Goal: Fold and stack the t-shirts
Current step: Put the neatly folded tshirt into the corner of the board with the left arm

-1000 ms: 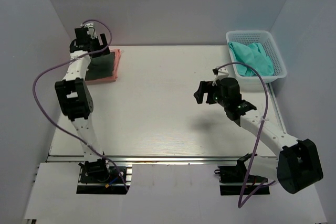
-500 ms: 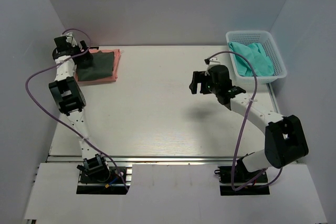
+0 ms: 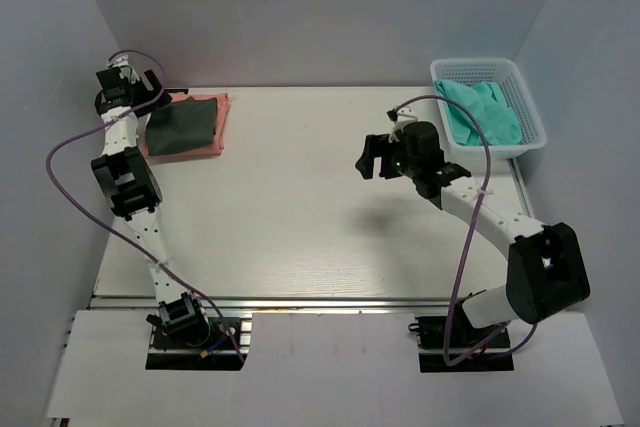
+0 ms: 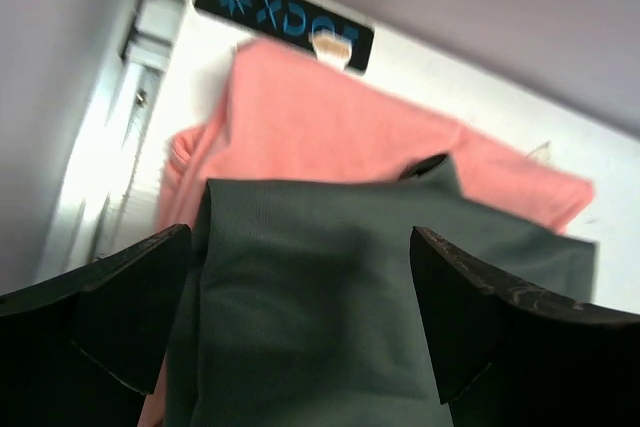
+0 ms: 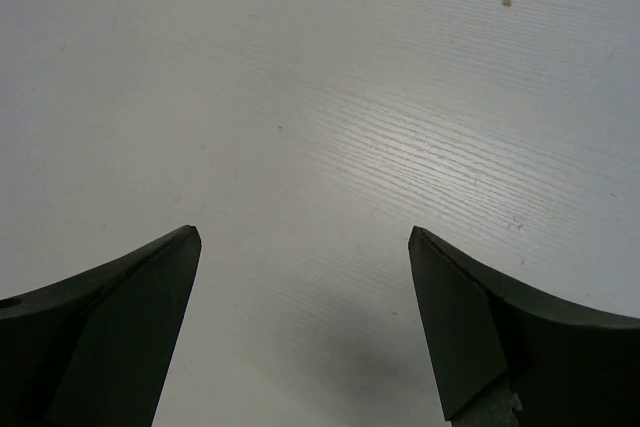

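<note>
White worktop point(image 3: 300, 207) keeps the grey t-shirt point(image 3: 183, 125) stacked on the pink t-shirt point(image 3: 222, 119) in its far left corner. Left hand point(image 4: 300, 247) and right hand point(image 5: 305, 237) are apart, empty.

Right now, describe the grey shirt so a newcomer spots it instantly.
On the table, look at the far-left corner by the left arm's fingers. A folded stack lies there: the dark charcoal t-shirt is the top layer, resting on the salmon pink t-shirt peeking out at its edges.
</note>
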Robot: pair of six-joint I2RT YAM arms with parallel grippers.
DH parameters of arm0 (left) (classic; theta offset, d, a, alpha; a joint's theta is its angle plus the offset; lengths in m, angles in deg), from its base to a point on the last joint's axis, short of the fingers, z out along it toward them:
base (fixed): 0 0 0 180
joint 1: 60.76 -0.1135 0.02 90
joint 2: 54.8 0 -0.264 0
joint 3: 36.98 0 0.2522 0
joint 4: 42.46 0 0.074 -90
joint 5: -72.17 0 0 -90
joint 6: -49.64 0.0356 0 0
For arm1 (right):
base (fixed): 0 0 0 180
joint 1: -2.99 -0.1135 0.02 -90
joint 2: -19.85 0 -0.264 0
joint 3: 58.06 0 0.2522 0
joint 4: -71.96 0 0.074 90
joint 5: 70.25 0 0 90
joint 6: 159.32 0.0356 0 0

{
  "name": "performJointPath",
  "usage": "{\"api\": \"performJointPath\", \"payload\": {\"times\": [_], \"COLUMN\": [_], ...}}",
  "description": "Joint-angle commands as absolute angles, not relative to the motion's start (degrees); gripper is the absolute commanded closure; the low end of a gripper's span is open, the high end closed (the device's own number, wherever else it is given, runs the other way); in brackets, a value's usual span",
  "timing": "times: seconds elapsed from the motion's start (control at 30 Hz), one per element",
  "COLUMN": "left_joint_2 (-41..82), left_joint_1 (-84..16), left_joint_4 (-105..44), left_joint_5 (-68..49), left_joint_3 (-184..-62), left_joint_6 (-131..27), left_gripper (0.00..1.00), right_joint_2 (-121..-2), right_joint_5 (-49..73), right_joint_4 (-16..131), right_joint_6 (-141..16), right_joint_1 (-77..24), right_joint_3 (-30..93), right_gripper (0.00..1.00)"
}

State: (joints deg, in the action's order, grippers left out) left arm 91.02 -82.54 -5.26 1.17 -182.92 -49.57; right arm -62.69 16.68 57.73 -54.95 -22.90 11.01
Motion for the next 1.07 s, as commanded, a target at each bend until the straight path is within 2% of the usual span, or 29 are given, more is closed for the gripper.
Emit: {"api": "performJointPath", "payload": {"times": [0.0,0.1,0.27,0.37,0.47,0.53,0.57,0.67,0.7,0.83,1.03], "left_joint_2": [80.65,76.08,68.26,58.34,44.12,34.37,23.79,11.67,8.25,10.13,15.51], "left_joint_1": [-82.21,-80.8,-80.8,-80.1,-77.64,-73.0,-71.15,-64.29,-62.71,-50.78,-42.22], "left_joint_4": [-11.28,-11.82,-10.15,-13.13,-14.46,-19.61,-26.78,-33.0,-33.01,-32.04,-21.85], "left_joint_5": [-2.78,-13.06,-15.11,-12.39,-8.18,-5.89,-6.92,-7.46,-6.07,-1.57,-12.46], "left_joint_3": [-181.2,-175.21,-168.71,-157.38,-142.71,-127.0,-115.11,-100.8,-99.44,-95.83,-99.78], "left_joint_6": [-52.23,-52.93,-54.77,-54.77,-57.93,-59.17,-62.13,-66.01,-66.02,-65.42,-58.03], "left_gripper": [0.0,0.0,0.0,0.0,0.0,0.0,0.0,0.0,0.0,0.0,0.0], "right_joint_2": [-57.77,-55.22,-50.56,-47.74,-44.85,-42.47,-41.94,-39.83,-39.66,-39.65,-41.14], "right_joint_5": [12.55,9.47,6.04,6.04,7.44,9.28,9.64,10.0,9.99,10.17,10.25], "right_joint_4": [62.32,64.16,67.95,68.75,69.18,70.23,70.24,67.97,67.61,66.81,70.32], "right_joint_6": [-55.7,-55.34,-54.73,-54.82,-54.47,-52.37,-51.83,-51.56,-51.91,-51.65,-48.14], "right_joint_1": [-22.94,-22.94,-23.11,-22.94,-22.85,-22.94,-22.68,-22.94,-22.68,-22.76,-22.76], "right_joint_3": [9.58,7.91,2.12,-0.69,-2.37,-5.53,-6.67,-7.39,-7.73,-9.75,-13.97], "right_gripper": [0.1,0.1,0.1,0.1,0.1,0.1,0.1,0.1,0.1,0.1,0.1]}}
